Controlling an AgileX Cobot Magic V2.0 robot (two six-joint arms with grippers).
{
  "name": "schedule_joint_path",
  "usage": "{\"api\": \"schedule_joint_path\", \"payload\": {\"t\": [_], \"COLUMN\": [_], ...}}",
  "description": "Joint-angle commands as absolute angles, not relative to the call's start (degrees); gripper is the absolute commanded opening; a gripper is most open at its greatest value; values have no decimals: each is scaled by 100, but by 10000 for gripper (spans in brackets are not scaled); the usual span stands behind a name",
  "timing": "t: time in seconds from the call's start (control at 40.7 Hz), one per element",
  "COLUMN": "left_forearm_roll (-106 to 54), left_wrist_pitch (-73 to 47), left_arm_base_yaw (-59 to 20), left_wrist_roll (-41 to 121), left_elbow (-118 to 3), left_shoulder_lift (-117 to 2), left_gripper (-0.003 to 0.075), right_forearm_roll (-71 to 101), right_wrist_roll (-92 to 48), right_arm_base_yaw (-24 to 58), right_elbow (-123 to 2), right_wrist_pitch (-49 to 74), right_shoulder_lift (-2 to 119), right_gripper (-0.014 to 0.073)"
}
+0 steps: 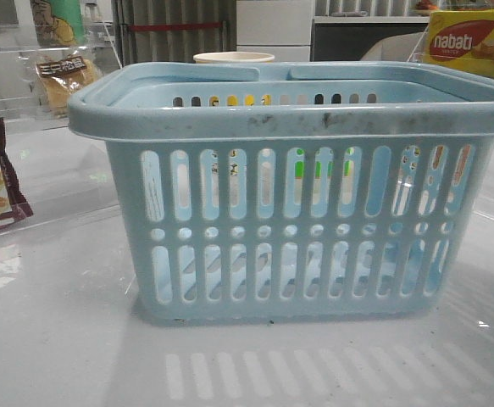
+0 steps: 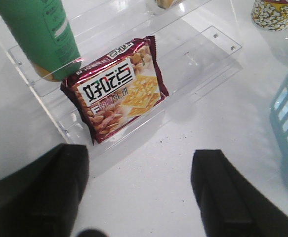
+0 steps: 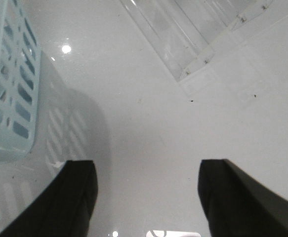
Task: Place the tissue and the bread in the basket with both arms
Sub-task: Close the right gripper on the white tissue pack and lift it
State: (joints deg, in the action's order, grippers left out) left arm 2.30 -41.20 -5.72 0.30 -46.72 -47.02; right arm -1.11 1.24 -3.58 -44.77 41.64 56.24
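- Bread (image 1: 63, 76): bagged, golden-brown, dark printed label. Sits on a clear acrylic shelf (image 1: 26, 110) at the far left of the front view, behind the basket's left corner. Not in the basket; this half of the task looks undone.
- Maroon snack packet (image 2: 116, 89): leans on the lower acrylic step, in front of the left gripper (image 2: 141, 190). A green bottle (image 2: 37, 34) stands just beside it. Neither belongs to the task.
- Left gripper: jaws spread wide, nothing between them, hovering over bare white table (image 2: 148, 163). The basket wall is at the edge of that view, near but not touching.
- Basket (image 1: 297, 203): light-blue, slotted, upright at table centre, handles folded flat on the scuffed rim. Top is open, so a drop from above looks unobstructed.
- Tissue: cannot be confirmed. Through the slots only faint shapes and a green patch show; whether a pack already lies inside cannot be told.
- Behind the basket: a pale cup rim (image 1: 234, 58); a yellow Nabati box (image 1: 474, 44) at far right.
- Right gripper (image 3: 148, 197): jaws wide apart, empty, over open table just beside the basket's end wall. Clear acrylic steps (image 3: 193, 39) lie beyond, well apart.
- Room judgement: open table on both flanks; acrylic step edges on the left and the basket rim are the likely snags.
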Motion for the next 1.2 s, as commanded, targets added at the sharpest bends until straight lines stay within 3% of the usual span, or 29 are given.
{"api": "schedule_joint_path", "payload": {"t": [0.0,0.295,0.86,1.18], "left_forearm_roll": [230,230,230,230], "left_wrist_pitch": [-3681,-3692,-3692,-3692], "left_arm_base_yaw": [-931,-1973,-2025,-2025], "left_wrist_roll": [107,120,120,120], "left_elbow": [-4858,-4858,-4858,-4858], "left_shoulder_lift": [-4690,-4690,-4690,-4690], "left_gripper": [491,421,320,249], "right_forearm_roll": [-211,-211,-205,0], "right_wrist_roll": [157,157,157,157], "right_arm_base_yaw": [-613,-1175,-1175,-1175], "right_elbow": [-5013,-6497,-9094,-9311], "right_wrist_pitch": [3738,3500,3431,3280], "right_shoulder_lift": [6014,7554,10321,10595], "right_gripper": [552,551,547,261]}}
